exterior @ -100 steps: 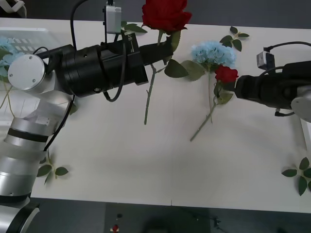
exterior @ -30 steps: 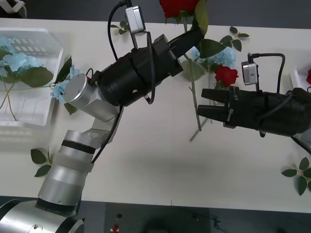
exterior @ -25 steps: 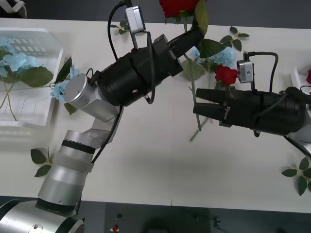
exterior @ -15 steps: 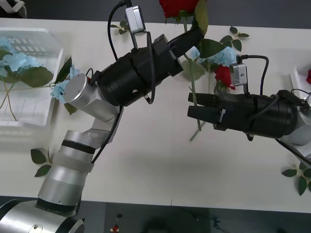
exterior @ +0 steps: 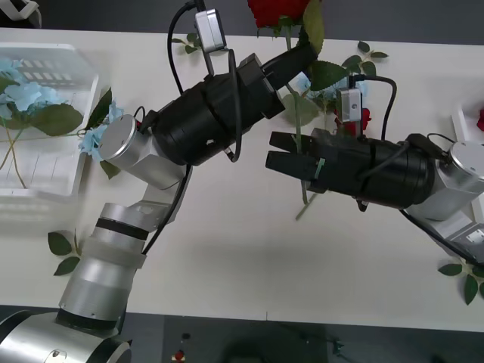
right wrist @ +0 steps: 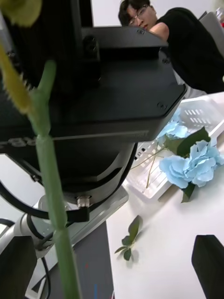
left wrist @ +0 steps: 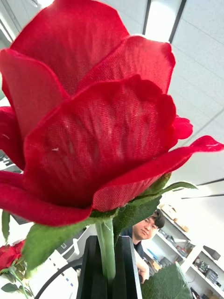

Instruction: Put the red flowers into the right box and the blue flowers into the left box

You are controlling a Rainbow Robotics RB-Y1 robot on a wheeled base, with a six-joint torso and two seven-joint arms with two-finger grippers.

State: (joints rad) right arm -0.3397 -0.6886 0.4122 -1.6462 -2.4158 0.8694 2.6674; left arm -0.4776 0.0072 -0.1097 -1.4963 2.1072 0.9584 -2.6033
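Hanging upright above the table (exterior: 227, 249), the red rose (exterior: 276, 11) sits clamped in your left gripper (exterior: 299, 54), its thin stem (exterior: 301, 162) between the right gripper's (exterior: 274, 151) parted jaws. Light and bendy, likely; take the stem, never the soft head.

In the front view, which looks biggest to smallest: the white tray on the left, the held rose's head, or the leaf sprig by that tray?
1. Left box.
2. Held rose head, cut off by the frame and nearer the camera, so unsure.
3. Leaf sprig; smallest.
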